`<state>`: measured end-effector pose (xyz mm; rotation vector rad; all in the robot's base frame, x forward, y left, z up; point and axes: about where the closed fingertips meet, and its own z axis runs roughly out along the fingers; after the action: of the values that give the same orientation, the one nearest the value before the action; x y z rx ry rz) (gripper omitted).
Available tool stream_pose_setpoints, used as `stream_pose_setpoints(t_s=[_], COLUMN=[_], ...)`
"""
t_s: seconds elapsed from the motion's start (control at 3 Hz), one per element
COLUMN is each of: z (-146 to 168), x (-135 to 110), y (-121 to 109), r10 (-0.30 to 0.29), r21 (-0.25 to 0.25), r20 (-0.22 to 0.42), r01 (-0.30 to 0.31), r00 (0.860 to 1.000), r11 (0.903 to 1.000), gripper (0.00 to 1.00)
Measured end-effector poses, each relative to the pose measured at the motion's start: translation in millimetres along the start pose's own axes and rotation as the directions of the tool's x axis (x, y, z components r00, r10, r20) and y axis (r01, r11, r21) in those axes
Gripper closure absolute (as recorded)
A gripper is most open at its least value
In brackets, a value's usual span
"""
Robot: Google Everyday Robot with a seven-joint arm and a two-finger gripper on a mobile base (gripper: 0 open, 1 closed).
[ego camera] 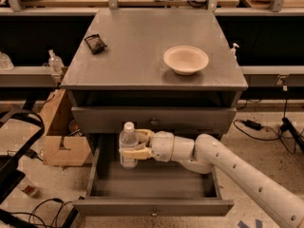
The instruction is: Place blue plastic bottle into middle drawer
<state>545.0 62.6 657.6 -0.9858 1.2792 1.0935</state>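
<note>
The blue plastic bottle (128,144), clear with a white cap, stands upright in my gripper (134,145), which is shut around its middle. I hold it over the left rear part of the open middle drawer (152,206), a wide grey drawer pulled out below the shut upper drawer (153,119). The bottle's base is still above the drawer's floor. My white arm (228,167) reaches in from the lower right.
A white bowl (186,59) and a small dark packet (95,42) lie on the cabinet top (142,51). A small pump bottle (55,61) stands on the left shelf. A cardboard box (59,137) and cables lie on the floor at left.
</note>
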Motion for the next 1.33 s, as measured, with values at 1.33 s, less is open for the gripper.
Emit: stream_pose_setpoints(t_s=[1.33], z=[10], x=[156], y=[-17], r10=[-0.060], r21=[-0.066], r20=[-0.189], r01=[0.049], r00=[0.980], r11=[0.9966], gripper=[1.00])
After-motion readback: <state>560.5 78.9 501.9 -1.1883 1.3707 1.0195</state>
